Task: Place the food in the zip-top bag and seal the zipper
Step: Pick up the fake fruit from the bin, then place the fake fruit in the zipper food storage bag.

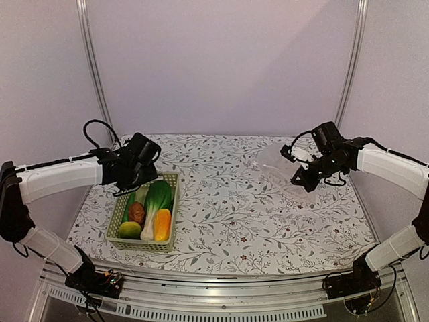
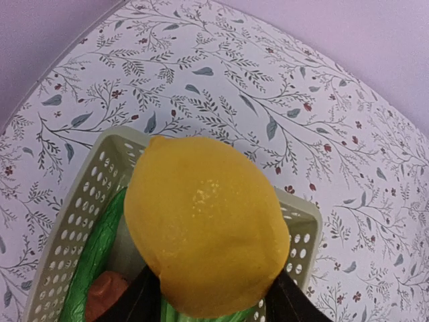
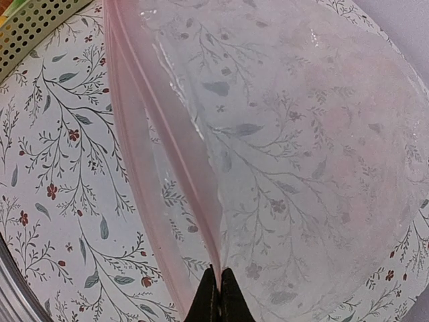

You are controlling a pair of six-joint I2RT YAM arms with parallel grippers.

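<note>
Plain pale lilac walls close in a table covered with a leaf-and-flower print cloth. A pale green slotted basket sits at the lower left of the overhead view. It holds a green-white bok choy, a brown round piece, a green-yellow fruit and an orange-yellow piece packed side by side. The left gripper hangs over the basket's far end. In the left wrist view its two dark fingers are clenched on a yellow lemon, which fills the middle of that frame above the basket's rim. A long glossy green piece lies in the basket below the lemon, at the lower left of that frame. At the right of the overhead view, well apart from the basket, the clear zip-top bag rises off the cloth. The right gripper holds it there. In the right wrist view that gripper's fingers are pressed together on the lower end of the zipper, a pinkish strip running up to the top left. The bag's crinkled film spreads to the right over the print.
</note>
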